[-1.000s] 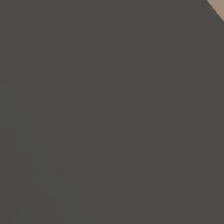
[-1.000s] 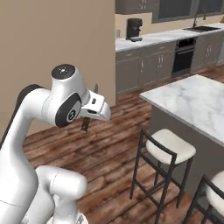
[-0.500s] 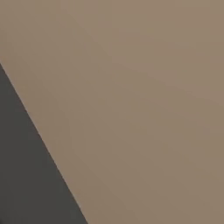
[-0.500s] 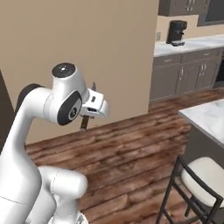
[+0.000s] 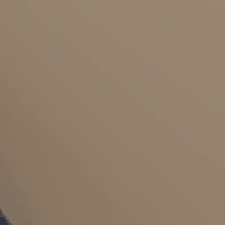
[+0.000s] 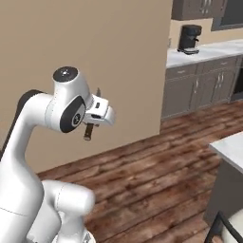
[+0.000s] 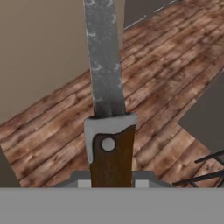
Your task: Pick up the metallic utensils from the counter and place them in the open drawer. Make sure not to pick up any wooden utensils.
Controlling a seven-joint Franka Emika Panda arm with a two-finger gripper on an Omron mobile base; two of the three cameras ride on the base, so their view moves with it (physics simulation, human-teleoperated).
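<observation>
A plain tan wall stood close behind the robot, and the same flat tan surface lay across the left base camera's view. Below it ran a floor of reddish-brown wooden planks. Off to the right, far from the arm, a white marble tabletop sat on grey-brown cabinets, with a black coffee machine on it. A corner of another pale marble slab showed at the right edge, with the dark frame of a stool below it.

The white arm was folded back on itself, its wrist held high above the floor, well apart from either tabletop. The pincer was clamped narrowly on the dark-handled utensil with a grey metal end, which was a table knife. Seen from the hand, its handle was brown wood with a single pale rivet, capped by a light grey metal collar. Out of that collar a long, flat blade of mottled dull grey steel ran straight away from the hand. From the right base camera the handle end poked out below the hand and the thin blade tip above it, so the knife stood nearly upright in the air.
</observation>
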